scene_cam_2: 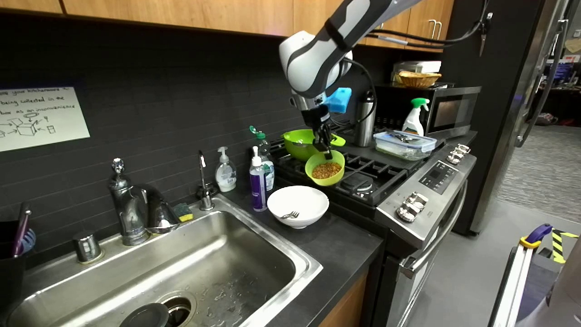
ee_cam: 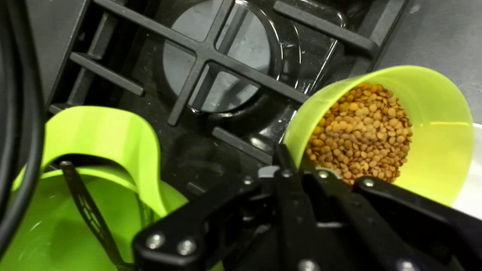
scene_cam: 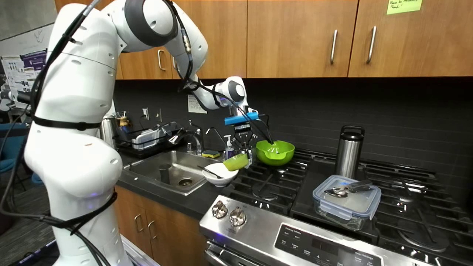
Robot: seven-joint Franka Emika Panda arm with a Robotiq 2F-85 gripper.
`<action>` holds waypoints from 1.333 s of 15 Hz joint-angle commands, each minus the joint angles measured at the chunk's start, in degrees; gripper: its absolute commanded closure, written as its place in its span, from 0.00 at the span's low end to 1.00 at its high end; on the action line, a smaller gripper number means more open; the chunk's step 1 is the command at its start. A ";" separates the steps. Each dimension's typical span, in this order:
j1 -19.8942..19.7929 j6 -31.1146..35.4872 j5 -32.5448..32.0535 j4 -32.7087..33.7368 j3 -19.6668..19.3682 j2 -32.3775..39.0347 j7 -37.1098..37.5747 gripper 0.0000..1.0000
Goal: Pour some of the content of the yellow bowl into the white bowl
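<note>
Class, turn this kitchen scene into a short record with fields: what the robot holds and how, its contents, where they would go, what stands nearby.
Held: small round yellow-green plastic bowl, jaws closed on its rim
Contents: orange-brown lentil-like grains
Receiver: round plain white bowl on the dark counter, a metal fork inside, no grains visible
Tilt: toward the white bowl
Black-grated steel stove: larger bright green plastic bowl, black-lidded steel flask, clear lidded container topped by a metal spoon
</note>
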 commanded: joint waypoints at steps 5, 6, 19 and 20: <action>1.36 -2.77 -3.15 0.73 0.57 -0.24 1.47 0.99; 1.55 -2.91 -3.43 0.76 0.64 -0.24 1.54 0.99; 3.38 -4.53 -8.37 2.08 1.52 0.20 2.05 0.99; 3.50 -4.67 -8.79 2.08 1.59 0.22 2.20 0.99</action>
